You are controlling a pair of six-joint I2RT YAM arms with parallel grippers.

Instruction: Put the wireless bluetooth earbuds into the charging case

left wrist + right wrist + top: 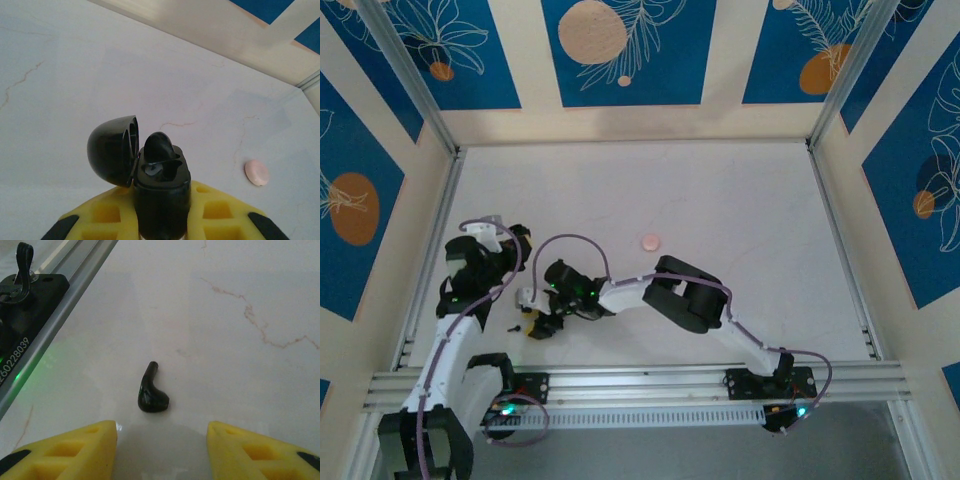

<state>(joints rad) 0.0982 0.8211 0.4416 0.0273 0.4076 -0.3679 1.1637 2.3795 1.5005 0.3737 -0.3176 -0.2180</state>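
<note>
A small pink disc lies alone on the pale table, near the middle of the frame. Below and to its left, the right arm stretches across with the right gripper tipped down just beside a tiny black earbud. The left arm stands folded at the left edge.

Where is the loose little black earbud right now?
In the right wrist view, the earbud lies on the white table, just ahead of the open right gripper.

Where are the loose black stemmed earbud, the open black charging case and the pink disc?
Loose black stemmed earbud (152, 399): right wrist view, rounded bulb.
Open black charging case (161, 197): left wrist view, front wall.
Pink disc (257, 173): left wrist view, flat face.
</note>
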